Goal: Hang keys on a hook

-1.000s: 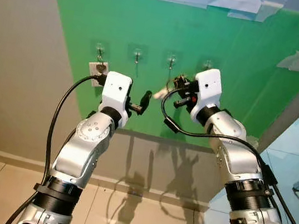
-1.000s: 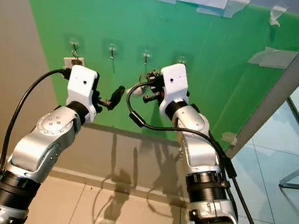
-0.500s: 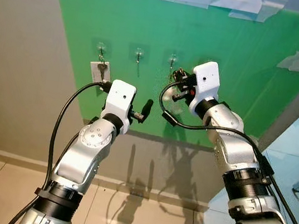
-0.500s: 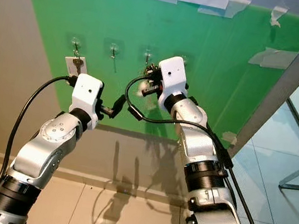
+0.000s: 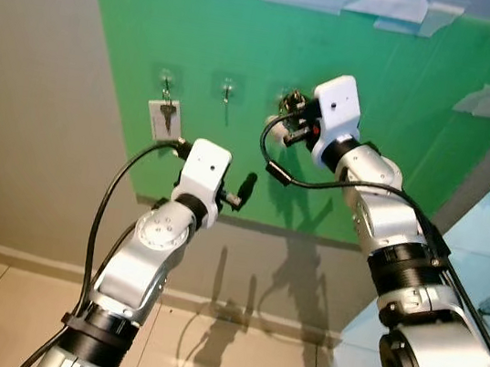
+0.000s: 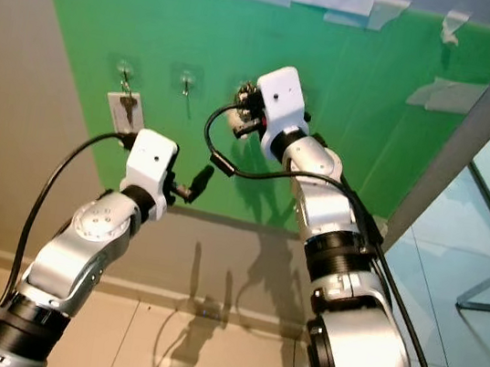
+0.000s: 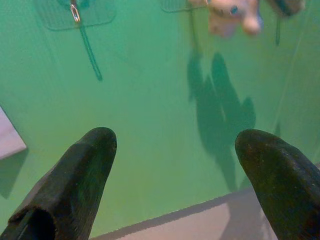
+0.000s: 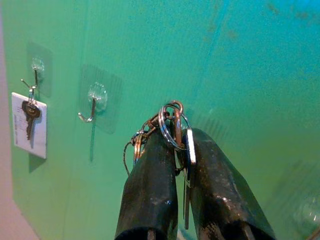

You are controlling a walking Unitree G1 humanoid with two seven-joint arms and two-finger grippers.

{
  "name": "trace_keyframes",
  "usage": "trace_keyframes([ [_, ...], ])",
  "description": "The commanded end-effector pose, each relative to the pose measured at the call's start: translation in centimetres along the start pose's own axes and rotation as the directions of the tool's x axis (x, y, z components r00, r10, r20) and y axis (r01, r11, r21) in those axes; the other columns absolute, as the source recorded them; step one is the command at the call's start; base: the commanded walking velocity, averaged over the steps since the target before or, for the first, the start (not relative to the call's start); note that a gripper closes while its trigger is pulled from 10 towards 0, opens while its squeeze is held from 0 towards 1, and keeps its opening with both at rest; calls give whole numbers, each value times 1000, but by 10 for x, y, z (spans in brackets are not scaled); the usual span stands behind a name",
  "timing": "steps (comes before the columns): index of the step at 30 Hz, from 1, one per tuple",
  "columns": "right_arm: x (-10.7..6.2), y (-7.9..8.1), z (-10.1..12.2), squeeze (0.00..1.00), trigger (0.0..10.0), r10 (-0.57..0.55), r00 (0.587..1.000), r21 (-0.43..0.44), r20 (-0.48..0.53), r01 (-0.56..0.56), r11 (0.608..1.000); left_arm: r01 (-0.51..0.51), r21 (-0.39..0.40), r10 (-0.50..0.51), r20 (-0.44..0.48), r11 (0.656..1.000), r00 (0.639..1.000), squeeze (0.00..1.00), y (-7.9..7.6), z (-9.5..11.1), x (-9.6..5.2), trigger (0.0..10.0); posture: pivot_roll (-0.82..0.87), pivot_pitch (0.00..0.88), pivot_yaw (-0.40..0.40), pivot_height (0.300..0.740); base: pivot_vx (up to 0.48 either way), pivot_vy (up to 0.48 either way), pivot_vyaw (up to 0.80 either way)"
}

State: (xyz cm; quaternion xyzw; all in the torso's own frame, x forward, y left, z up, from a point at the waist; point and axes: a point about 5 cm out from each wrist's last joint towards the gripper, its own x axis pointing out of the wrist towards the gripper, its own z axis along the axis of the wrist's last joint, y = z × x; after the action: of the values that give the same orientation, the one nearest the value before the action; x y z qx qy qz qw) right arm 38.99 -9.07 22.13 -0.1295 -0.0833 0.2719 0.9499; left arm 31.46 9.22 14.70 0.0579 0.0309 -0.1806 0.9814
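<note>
R gripper (image 8: 172,150) pinched shut on key bunch (image 8: 172,131) up at green board (image 5: 404,106) nr hooks; I judge it light, rigid, dangly—hold by ring; L gripper (image 7: 175,165) wide open, empty.

Key bunch (image 8: 172,132): several silver rings plus flat silver key, pinched between right gripper (image 8: 182,150) fingertips; top ring sticks up past tips, key blade hangs down between fingers, thin cord loop and pale plush charm (image 7: 228,15) dangling below gripper. Clear adhesive hooks in row on green board: empty hook (image 8: 95,102) just beyond gripper tips, off to one side of rings, not touching. Farthest hook (image 8: 34,75) from gripper already carries single key with white tag (image 8: 29,125).
</note>
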Motion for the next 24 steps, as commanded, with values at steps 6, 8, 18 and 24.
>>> trace_keyframes([
  [6,4,3,-3,0,0,29,999,-129,-24,-32,991,37,12,-37,-15,999,999,0,-8,-2,-1,10000,-68,0,-39,740,0,0,0],
  [8,5,2,-4,0,0,31,999,-134,-27,-35,990,42,11,-41,-17,999,999,0,-9,-2,-1,10000,-68,0,-39,740,0,0,0],
  [18,7,3,-5,0,0,35,999,-202,-16,-37,979,45,8,-44,-19,999,999,0,-11,-3,-2,10000,-66,0,-42,740,0,0,0],
  [24,9,6,-2,0,0,55,998,-333,7,-49,942,45,11,-45,-16,999,999,0,-14,-3,-3,10000,-64,0,-46,740,0,0,0],
])
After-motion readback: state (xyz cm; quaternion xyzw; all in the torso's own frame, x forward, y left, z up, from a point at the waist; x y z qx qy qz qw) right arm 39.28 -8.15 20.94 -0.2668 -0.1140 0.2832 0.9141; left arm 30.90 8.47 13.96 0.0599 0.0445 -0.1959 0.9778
